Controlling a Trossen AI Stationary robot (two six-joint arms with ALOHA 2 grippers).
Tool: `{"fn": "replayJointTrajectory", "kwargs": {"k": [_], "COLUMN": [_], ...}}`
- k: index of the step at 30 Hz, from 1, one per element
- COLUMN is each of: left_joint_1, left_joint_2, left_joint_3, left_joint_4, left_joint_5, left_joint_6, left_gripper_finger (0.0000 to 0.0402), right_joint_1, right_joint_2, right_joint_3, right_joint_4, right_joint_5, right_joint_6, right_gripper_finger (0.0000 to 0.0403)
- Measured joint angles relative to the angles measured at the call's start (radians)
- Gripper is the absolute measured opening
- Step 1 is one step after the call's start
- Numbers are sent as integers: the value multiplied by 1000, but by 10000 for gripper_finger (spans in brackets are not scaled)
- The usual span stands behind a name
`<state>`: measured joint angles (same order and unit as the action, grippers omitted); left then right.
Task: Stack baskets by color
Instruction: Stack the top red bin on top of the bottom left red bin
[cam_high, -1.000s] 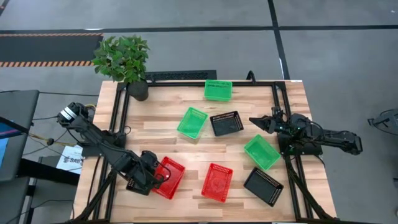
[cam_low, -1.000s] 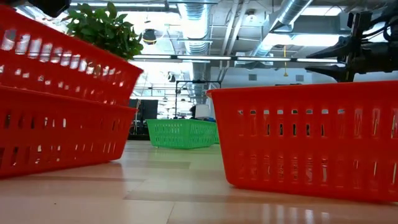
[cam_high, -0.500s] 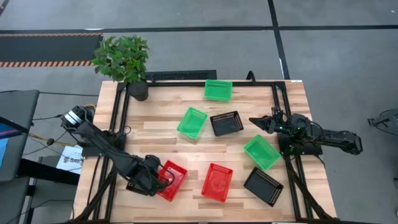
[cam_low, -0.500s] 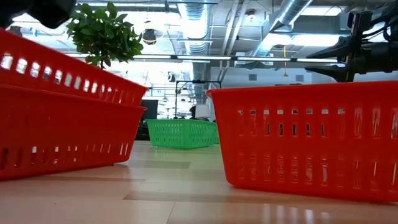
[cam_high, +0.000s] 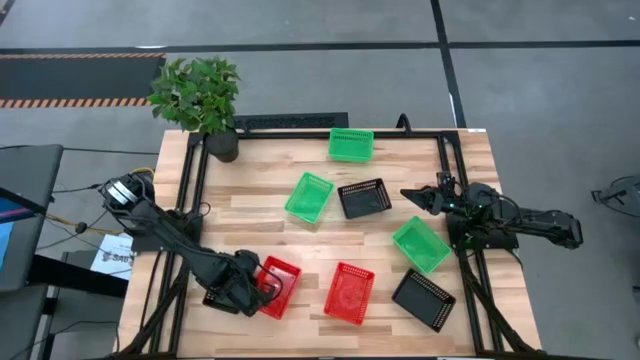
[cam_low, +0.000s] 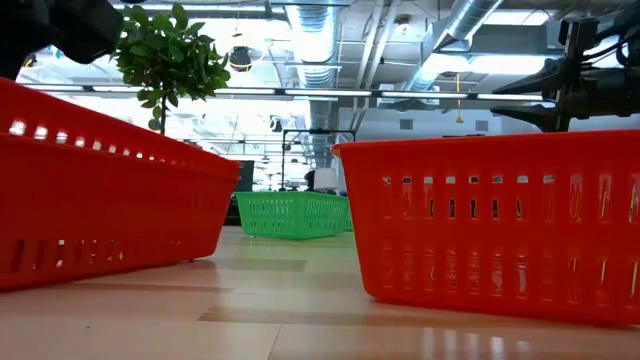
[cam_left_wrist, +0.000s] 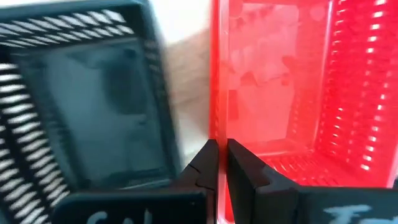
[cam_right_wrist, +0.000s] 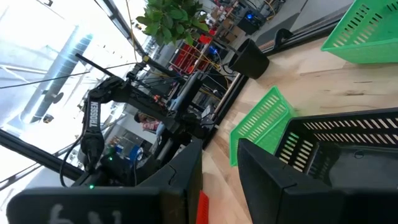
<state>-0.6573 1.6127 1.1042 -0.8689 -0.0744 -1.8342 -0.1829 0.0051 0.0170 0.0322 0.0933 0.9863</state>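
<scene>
The left gripper (cam_high: 258, 288) sits at the near left corner of the pale wooden plank table (cam_high: 260, 215), its two dark fingers pinched tight on the thin rim of a red basket (cam_high: 279, 287), a glossy plastic tray with slotted mesh walls that seems to nest in another red one under it; a black basket (cam_left_wrist: 87, 112) of the same slotted plastic lies just beside it in the left wrist view. A second red basket (cam_high: 349, 293) rests nearby. Three green baskets (cam_high: 309, 197) (cam_high: 351, 144) (cam_high: 421, 244) and two black ones (cam_high: 364, 198) (cam_high: 423, 298) lie scattered apart across the boards. The right gripper (cam_high: 412, 195) hangs over the right side, fingers spread with nothing between them. A leafy potted plant (cam_high: 199, 92) stands at the far left corner.
</scene>
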Motion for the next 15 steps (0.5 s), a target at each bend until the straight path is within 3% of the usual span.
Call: {"fn": "replayJointTrajectory", "kwargs": {"k": [8,15], "left_joint_1": [51,89], "left_joint_2": [8,10], "left_joint_3": [0,0], "left_joint_4": [29,54], "left_joint_5": [-11,-10], "left_joint_6": [52,187], "left_gripper_finger": [0,1], "right_joint_1": [0,0], "right_joint_2": [0,0], "right_joint_3": [0,0], "right_joint_4": [2,1], "right_joint_5": [0,-46], "right_joint_6": [9,19], "right_gripper_finger": [124,124]}}
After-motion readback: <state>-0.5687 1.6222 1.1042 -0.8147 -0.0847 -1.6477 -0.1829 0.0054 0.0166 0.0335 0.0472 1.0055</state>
